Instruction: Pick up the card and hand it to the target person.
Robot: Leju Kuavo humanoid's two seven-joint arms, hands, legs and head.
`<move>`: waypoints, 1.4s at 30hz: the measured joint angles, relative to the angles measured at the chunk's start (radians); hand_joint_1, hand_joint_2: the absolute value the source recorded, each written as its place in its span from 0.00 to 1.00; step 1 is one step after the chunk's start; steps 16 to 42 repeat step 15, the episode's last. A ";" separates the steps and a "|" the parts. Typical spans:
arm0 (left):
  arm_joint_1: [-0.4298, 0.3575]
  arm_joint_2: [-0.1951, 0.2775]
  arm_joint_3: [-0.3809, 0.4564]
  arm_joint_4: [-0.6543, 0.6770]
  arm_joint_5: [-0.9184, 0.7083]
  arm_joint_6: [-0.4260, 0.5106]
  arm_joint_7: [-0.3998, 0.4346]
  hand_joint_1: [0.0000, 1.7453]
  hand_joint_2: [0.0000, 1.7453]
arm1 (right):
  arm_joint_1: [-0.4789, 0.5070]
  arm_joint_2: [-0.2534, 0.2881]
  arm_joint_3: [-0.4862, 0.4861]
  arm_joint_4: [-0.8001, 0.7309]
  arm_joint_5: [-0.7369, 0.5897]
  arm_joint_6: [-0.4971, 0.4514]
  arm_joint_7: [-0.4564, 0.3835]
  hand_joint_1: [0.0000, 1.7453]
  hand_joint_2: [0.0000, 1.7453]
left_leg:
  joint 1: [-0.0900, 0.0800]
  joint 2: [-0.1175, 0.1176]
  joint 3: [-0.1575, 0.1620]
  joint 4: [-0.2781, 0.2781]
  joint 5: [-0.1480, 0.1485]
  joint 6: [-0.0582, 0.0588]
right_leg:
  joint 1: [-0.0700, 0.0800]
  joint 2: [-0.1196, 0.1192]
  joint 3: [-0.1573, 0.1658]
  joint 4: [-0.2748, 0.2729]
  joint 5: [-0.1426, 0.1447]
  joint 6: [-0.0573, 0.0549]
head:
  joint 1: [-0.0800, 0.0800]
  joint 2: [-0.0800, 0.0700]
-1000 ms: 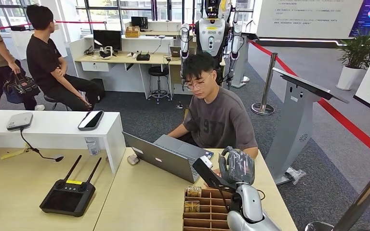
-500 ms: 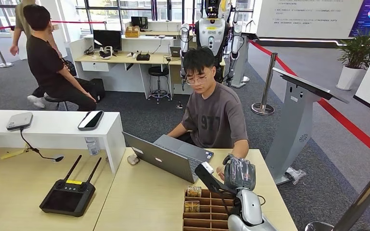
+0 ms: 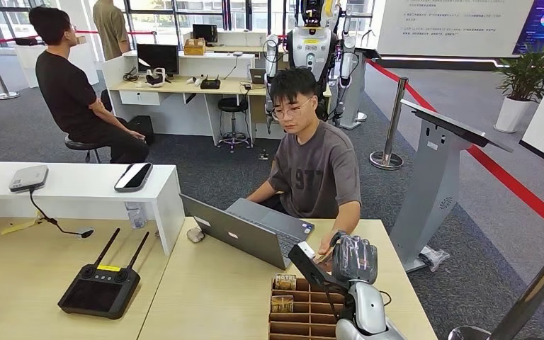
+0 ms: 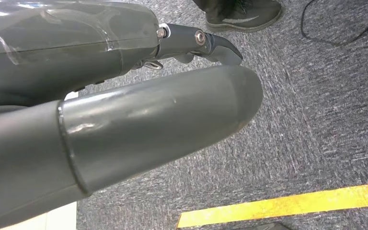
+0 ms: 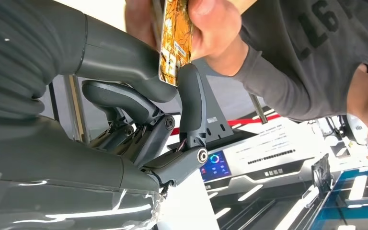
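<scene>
Orange card pinched btwn right robot hand thumb & finger.

Card: orange-gold print, edge-on, pinched between my right robot hand's thumb and finger; person's hand grips its other end.

You're in an office/demo hall: desks w/ monitor, laptop, rope stanchion, display robot, wall screens.

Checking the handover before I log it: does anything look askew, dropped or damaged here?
Nothing stands out. The orange patterned card sits pinched in the right hand while the seated person's hand grips it too; the brown cardboard divider box looks intact.
</scene>
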 joint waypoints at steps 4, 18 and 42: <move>0.000 0.000 -0.006 0.000 0.000 0.000 0.000 0.00 0.00 | 0.000 0.000 0.000 0.012 -0.011 -0.002 0.010 0.45 1.00 | 0.000 0.000 0.000 0.000 0.000 0.000 | 0.000 0.000 0.000 0.000 0.000 0.000 | 0.000 0.000; 0.000 0.000 -0.011 0.000 0.000 -0.001 0.000 0.00 0.00 | 0.005 0.002 0.000 0.031 -0.022 0.059 0.013 0.00 1.00 | 0.000 0.000 0.000 0.000 0.000 0.000 | 0.000 0.000 0.000 0.000 0.000 0.000 | 0.000 0.000; 0.000 0.000 -0.011 0.000 0.000 -0.001 0.000 0.00 0.00 | 0.005 0.002 0.000 0.031 -0.022 0.059 0.013 0.00 1.00 | 0.000 0.000 0.000 0.000 0.000 0.000 | 0.000 0.000 0.000 0.000 0.000 0.000 | 0.000 0.000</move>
